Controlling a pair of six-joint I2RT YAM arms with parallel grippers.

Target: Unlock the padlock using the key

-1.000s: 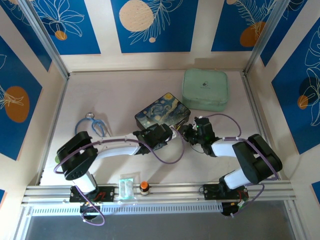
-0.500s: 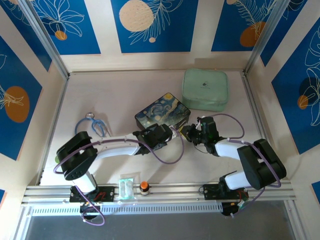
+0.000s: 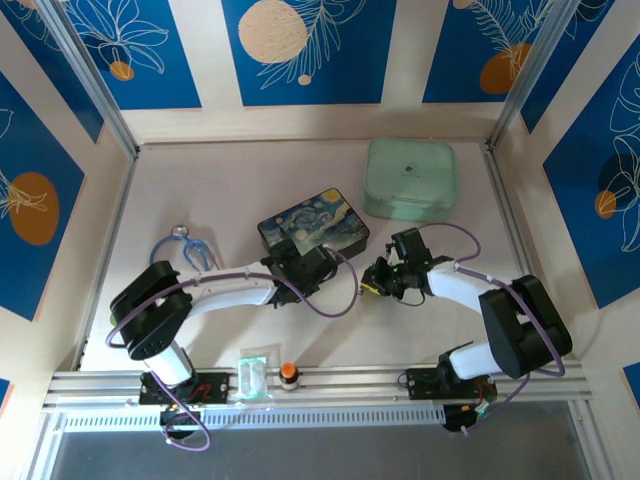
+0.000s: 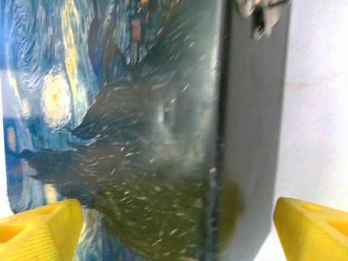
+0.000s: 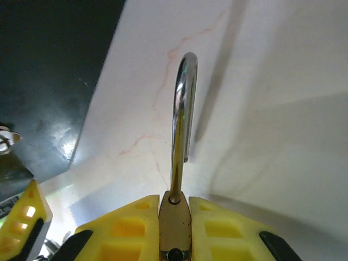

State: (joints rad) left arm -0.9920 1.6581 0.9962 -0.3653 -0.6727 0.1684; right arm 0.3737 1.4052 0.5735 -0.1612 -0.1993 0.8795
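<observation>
In the right wrist view my right gripper (image 5: 175, 228) is shut on the padlock (image 5: 175, 223), its brass body pinched between the yellow fingers (image 5: 128, 231). The silver shackle (image 5: 182, 114) points away over the table; one leg sits in the body and the other ends free above it. From above, the right gripper (image 3: 381, 281) hangs right of the dark blue painted box (image 3: 313, 228). My left gripper (image 3: 300, 264) is open at the box's near edge, and its yellow fingertips (image 4: 41, 223) straddle the box lid (image 4: 125, 136). I cannot make out the key.
A mint green case (image 3: 410, 178) lies at the back right. A blue stethoscope lies at the left. An orange-capped bottle (image 3: 289, 373) sits on the front rail. A small silvery fitting (image 4: 260, 16) shows on the box's side wall.
The painted box has shifted left and turned a little, with the left gripper following. The right gripper has moved toward the front, carrying the padlock.
</observation>
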